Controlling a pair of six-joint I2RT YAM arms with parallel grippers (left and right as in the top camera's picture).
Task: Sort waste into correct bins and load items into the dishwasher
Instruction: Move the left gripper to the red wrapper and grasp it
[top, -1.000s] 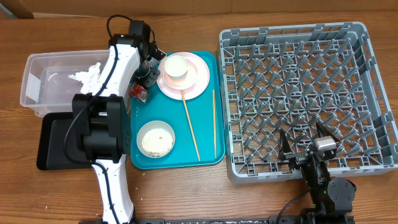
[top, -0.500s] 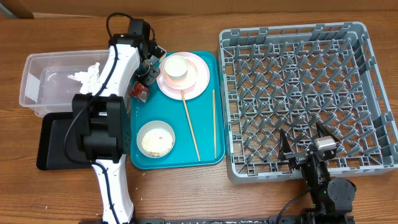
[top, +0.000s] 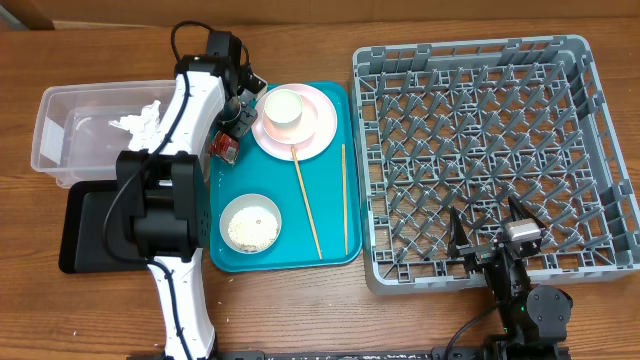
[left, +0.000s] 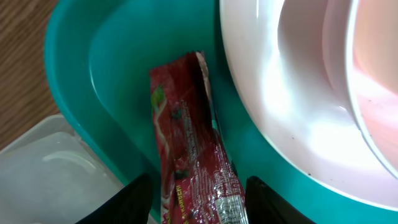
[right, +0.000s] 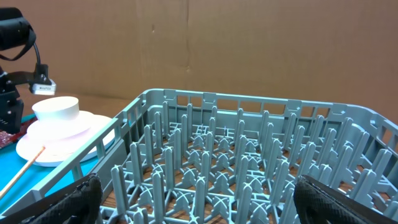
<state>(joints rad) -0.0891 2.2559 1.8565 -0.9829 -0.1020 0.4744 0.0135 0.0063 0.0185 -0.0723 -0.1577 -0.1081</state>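
The red sauce packet (left: 189, 155) lies in the teal tray's back-left corner, beside the pink plate (left: 298, 93). My left gripper (left: 199, 202) is open, one finger on each side of the packet (top: 222, 148). A small white cup (top: 284, 107) stands on the pink plate (top: 312, 132). A white bowl (top: 250, 222) holds rice scraps, and two chopsticks (top: 305, 200) lie on the tray. The crumpled napkin (top: 140, 120) sits in the clear tub (top: 70, 150). My right gripper (right: 205, 202) hangs open over the grey dish rack (top: 490, 150), holding nothing. A second, pink bowl sits on the pink plate, under the cup.
The teal tray (top: 330, 240) lies between the tub and the rack. The black tray (top: 85, 235) sits at the front left, partly under my left arm (top: 165, 215). The rack's upright pegs (right: 211, 155) fill the space below my right gripper.
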